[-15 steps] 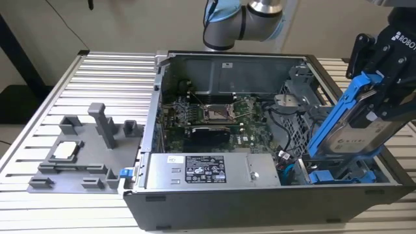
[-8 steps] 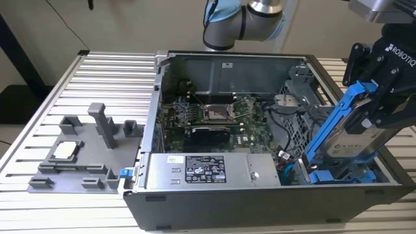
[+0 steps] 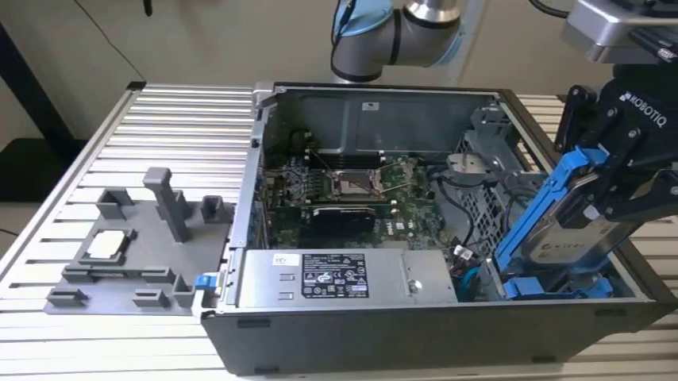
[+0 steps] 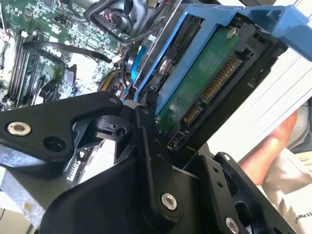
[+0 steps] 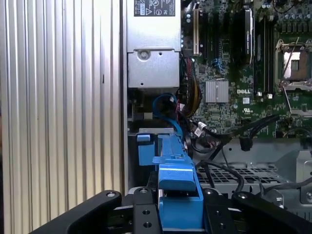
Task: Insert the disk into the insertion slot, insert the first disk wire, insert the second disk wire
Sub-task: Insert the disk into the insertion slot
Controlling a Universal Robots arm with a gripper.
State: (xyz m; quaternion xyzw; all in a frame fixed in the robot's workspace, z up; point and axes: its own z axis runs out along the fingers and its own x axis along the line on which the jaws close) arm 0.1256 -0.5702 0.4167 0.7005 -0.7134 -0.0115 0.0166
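Open computer case (image 3: 317, 337) is set on the ribbed counter (image 3: 180, 119). At its near corner, on the exterior view's right, the disk (image 3: 551, 238), in a blue carrier, is pinched across its sides by the pincer (image 3: 612, 208). Black fingers (image 4: 148, 161) are pressed onto it. Disk is held tilted, lower end down at the insertion slot (image 3: 541, 290), upper end raised above the case rim. It is not seated flat. Power supply (image 3: 317, 276) is mounted along the near wall, beside the slot. Grey fixture tray (image 3: 106, 278) with upright posts is placed outside the case, on the exterior view's left. Motherboard (image 3: 350, 186) is seen mid-case. Arm (image 3: 398, 36) is seen beyond the far wall.
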